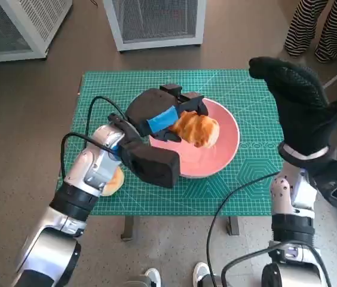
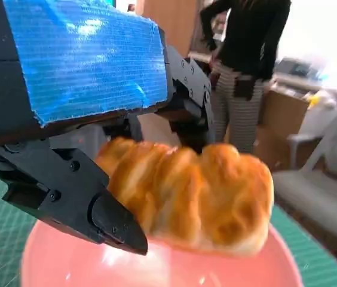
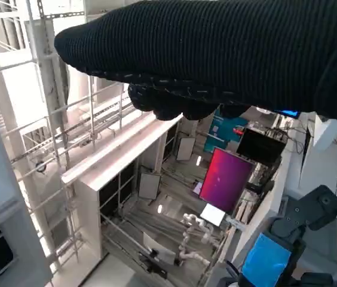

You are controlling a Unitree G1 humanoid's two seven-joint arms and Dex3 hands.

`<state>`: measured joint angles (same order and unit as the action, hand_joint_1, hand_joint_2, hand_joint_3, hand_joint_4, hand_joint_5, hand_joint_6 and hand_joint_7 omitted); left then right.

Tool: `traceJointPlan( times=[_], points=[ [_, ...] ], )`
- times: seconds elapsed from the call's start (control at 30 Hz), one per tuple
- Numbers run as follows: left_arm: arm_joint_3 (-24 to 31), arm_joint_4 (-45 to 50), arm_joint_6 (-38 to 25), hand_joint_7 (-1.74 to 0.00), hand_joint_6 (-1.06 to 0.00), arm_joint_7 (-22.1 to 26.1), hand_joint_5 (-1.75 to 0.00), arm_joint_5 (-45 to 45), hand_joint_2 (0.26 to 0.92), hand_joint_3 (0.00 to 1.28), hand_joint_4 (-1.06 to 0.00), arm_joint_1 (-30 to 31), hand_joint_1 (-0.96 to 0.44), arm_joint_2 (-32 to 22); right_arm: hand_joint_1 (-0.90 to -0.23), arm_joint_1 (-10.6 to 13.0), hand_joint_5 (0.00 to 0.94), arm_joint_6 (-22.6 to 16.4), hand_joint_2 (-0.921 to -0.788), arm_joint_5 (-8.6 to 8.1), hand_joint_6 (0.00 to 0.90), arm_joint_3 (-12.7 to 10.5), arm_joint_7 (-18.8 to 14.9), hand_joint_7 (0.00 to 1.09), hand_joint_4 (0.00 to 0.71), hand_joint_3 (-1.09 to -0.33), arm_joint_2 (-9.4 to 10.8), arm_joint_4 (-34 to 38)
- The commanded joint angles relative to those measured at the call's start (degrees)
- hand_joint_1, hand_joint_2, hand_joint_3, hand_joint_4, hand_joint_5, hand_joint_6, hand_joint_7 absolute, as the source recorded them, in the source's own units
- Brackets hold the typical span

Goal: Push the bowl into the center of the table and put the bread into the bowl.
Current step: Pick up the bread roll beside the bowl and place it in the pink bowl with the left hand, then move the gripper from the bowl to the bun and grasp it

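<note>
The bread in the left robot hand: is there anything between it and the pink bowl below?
Nothing visible. The left robot hand holds the bread directly above the pink bowl, and the part of the bowl under it shows only bare pink surface in the left wrist view.

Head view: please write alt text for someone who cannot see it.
The left hand holds a golden bread over a pink bowl on a green mat. The gloved right hand is raised, holding nothing; another bread piece lies under the left forearm.
</note>
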<state>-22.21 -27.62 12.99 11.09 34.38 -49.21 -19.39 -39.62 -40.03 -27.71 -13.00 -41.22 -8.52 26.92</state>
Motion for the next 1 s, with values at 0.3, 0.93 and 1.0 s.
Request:
traceJointPlan(
  times=[0.3,0.93,1.0],
  points=[
    [0.76,15.45,-9.29,-0.27,-0.14,8.71,-0.01,1.88,0.832,0.03,-0.06,3.63,-0.37,-2.84,-0.598,1.31,0.001,0.35,-0.921,1.39,0.091,0.62,1.28,0.50,0.240,-0.629,0.50,-0.18],
    [17.99,49.45,-18.58,-0.14,-0.23,19.42,-0.01,-7.10,0.801,0.00,-0.08,17.87,-0.26,-12.58,-0.597,1.43,0.000,-0.04,-0.921,1.80,0.074,1.50,2.03,0.50,0.238,-0.635,0.95,-0.71],
    [19.86,51.61,-19.37,-0.14,-0.24,20.02,-0.01,-7.96,0.791,0.00,-0.08,19.25,-0.23,-13.55,-0.596,1.51,0.000,-0.09,-0.921,1.89,0.073,1.59,2.08,0.50,0.238,-0.636,0.96,-0.90]
  ],
)
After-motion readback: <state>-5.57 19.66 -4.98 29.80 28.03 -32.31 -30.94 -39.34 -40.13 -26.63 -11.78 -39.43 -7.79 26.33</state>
